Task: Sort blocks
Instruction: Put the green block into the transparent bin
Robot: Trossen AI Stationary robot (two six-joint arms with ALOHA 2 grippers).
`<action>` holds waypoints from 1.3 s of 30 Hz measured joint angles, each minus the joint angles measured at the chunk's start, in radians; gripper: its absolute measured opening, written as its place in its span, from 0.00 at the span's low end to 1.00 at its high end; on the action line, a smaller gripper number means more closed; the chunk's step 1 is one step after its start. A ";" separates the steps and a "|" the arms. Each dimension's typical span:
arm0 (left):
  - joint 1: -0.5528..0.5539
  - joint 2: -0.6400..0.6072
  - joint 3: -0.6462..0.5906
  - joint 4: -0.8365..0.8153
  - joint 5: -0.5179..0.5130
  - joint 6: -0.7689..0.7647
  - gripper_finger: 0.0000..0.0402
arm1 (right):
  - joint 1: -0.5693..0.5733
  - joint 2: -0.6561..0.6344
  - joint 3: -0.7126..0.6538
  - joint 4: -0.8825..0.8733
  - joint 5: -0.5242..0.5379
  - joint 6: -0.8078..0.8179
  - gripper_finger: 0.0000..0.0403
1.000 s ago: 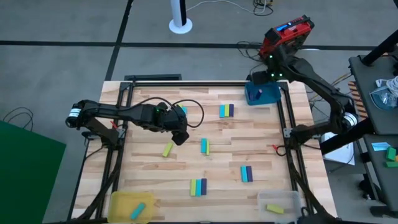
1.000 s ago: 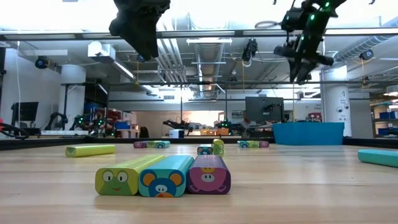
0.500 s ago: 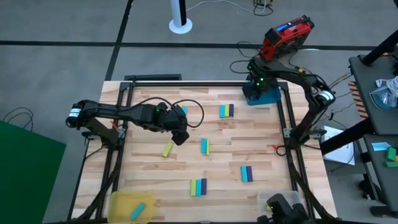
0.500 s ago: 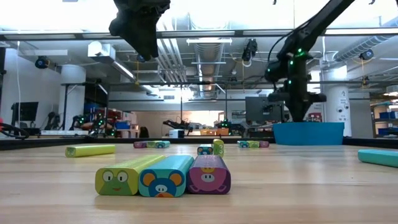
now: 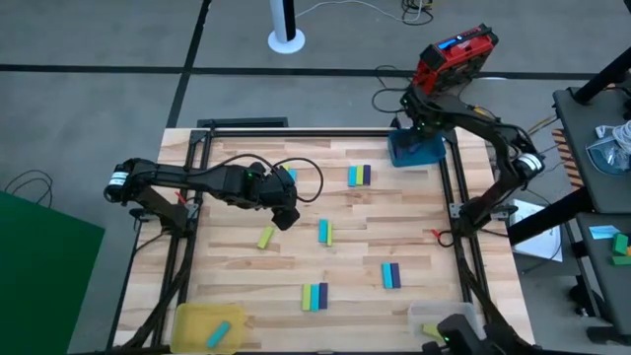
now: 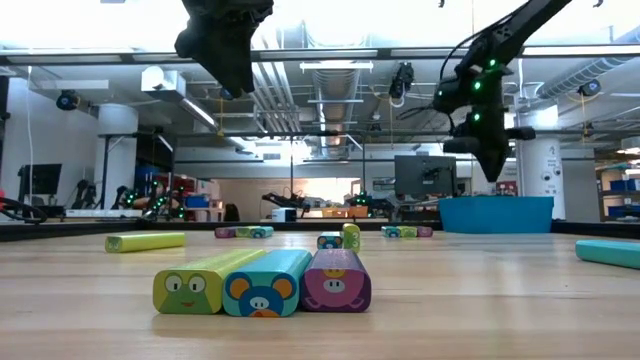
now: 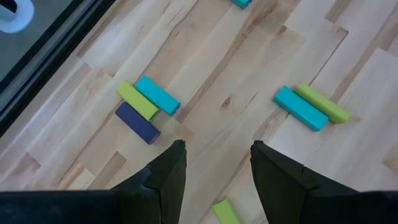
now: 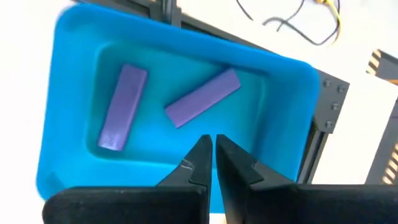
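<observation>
Right gripper [image 8: 208, 152] pinched closed, empty, over blue tray [image 8: 292, 112]; two purple blocks [image 8: 202, 98] sit beyond its tips, around 11 o'clock. Left gripper [image 7: 214, 155] open, empty.

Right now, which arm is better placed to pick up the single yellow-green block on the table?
Left. Its open end effector hovers beside the yellow-green block. The right end effector is far away, above the blue tray.

Wooden table [image 5: 237, 271] sat inside a black metal frame [image 5: 296, 131]. Blue tray [image 5: 414, 151] was at the far right corner, yellow tray [image 5: 197, 320] at the near left corner, clear tray [image 5: 444, 314] at the near right. A red device [image 5: 454, 57] and a white post base [image 5: 286, 39] stood on the floor beyond the table.
</observation>
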 joint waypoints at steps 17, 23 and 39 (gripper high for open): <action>-0.024 0.000 0.000 -0.044 0.165 -0.251 0.39 | 0.165 -0.298 0.000 0.320 -0.303 0.104 0.03; -0.055 0.000 0.000 -0.041 0.167 -0.328 0.39 | 0.217 -0.283 -0.001 0.624 -0.418 0.169 0.03; -0.069 0.000 0.000 -0.041 0.165 -0.346 0.39 | 0.261 -0.245 0.050 0.610 -0.442 0.124 0.03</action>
